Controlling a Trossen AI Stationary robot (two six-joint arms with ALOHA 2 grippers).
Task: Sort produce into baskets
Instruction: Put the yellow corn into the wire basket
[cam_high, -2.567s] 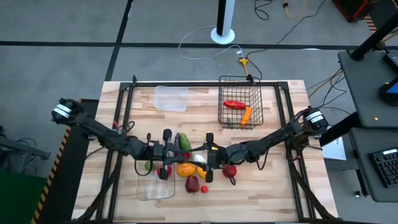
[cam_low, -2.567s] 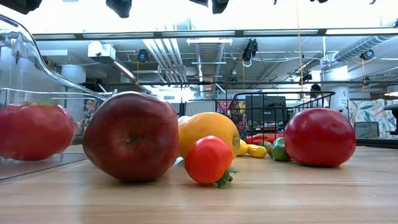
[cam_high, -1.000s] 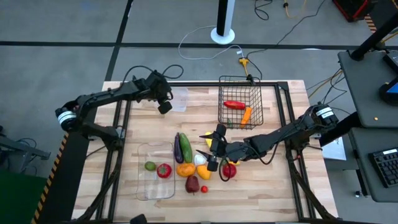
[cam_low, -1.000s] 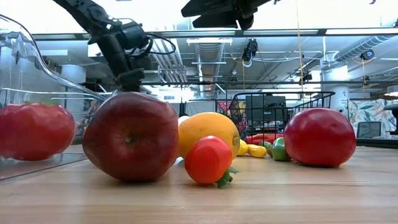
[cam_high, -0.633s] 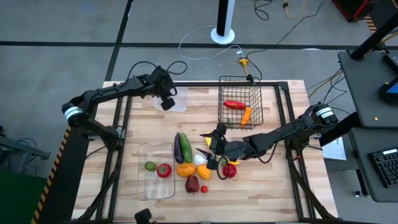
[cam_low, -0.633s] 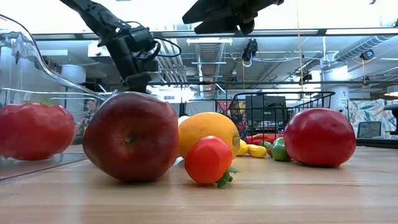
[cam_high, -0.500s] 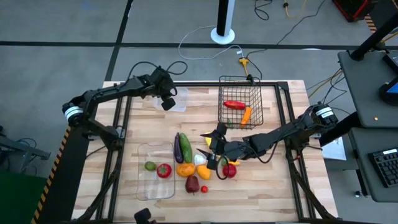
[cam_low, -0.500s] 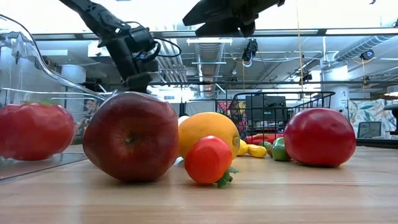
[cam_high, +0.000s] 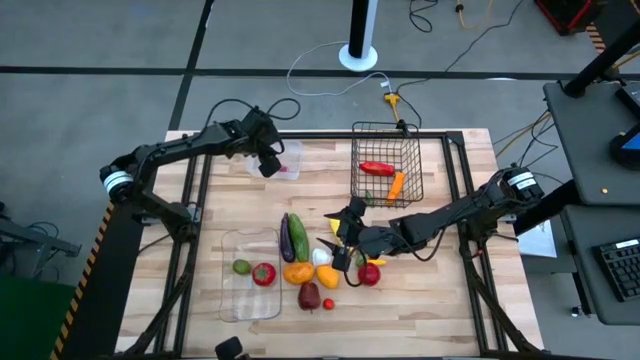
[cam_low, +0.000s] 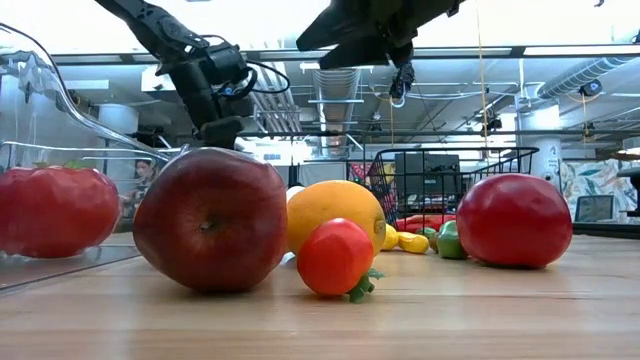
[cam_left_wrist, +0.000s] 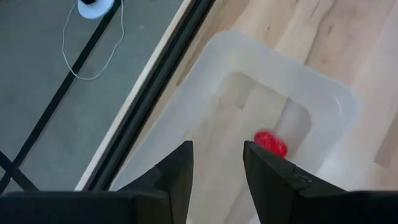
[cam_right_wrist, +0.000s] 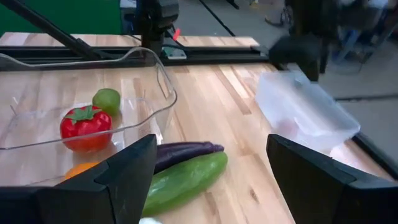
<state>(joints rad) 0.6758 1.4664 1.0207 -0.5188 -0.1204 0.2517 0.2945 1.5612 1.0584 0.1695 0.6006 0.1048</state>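
My left gripper (cam_high: 268, 164) hangs open over the small clear tub (cam_high: 290, 152) at the table's far left. A small red piece of produce (cam_left_wrist: 270, 143) lies on the tub's floor beyond my fingers. My right gripper (cam_high: 345, 247) is wide open and empty above the produce pile at mid-table. The pile holds a purple eggplant (cam_high: 286, 238), a green cucumber (cam_high: 298, 232), an orange (cam_high: 297, 271), a white bulb (cam_high: 321, 256), a yellow pepper (cam_high: 328, 277), a dark red apple (cam_high: 310, 295) and a red tomato (cam_high: 368, 273). In the right wrist view the eggplant (cam_right_wrist: 186, 150) and cucumber (cam_right_wrist: 183, 177) lie between my fingers.
The long clear tray (cam_high: 236, 300) at the near left holds a lime (cam_high: 241, 267) and a tomato (cam_high: 263, 274). The black wire basket (cam_high: 410, 150) at the far right holds a red pepper (cam_high: 377, 168) and a carrot (cam_high: 396, 184). A black frame rail runs along the far edge.
My left gripper has gone a long way toward the far edge, over the clear tub. A small red piece now lies in the tub, where none showed before. The pile has kept still.
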